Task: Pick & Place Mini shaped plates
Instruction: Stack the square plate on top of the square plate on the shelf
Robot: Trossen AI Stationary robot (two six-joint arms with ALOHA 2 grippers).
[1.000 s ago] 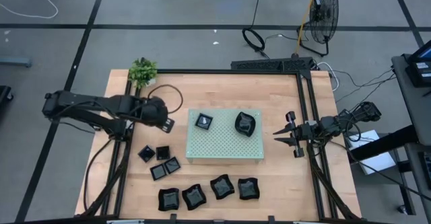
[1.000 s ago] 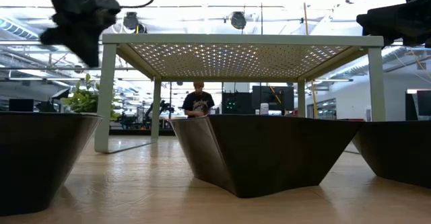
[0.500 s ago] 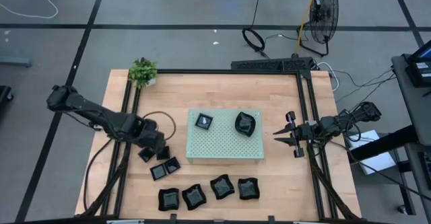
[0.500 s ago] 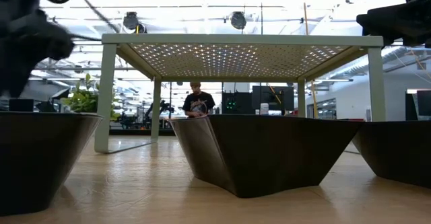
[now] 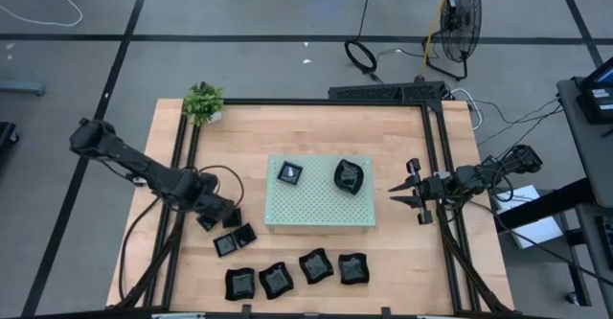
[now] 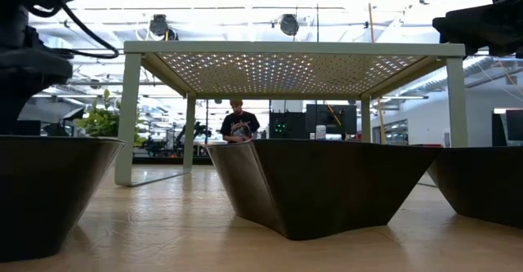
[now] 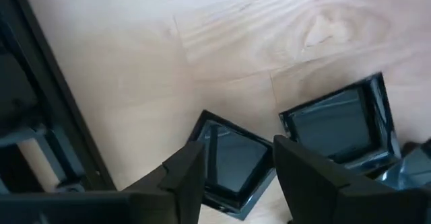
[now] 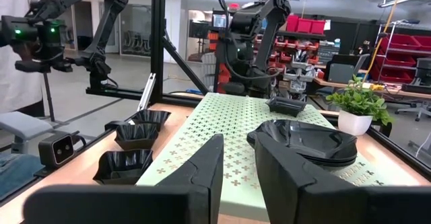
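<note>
Glossy black mini shaped plates [image 5: 287, 273] on table; small square plate [image 7: 232, 162] flat between left fingers [image 7: 176, 183].

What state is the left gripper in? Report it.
Open: the left gripper has its fingers spread either side of a small square plate, not yet closed on it.
</note>
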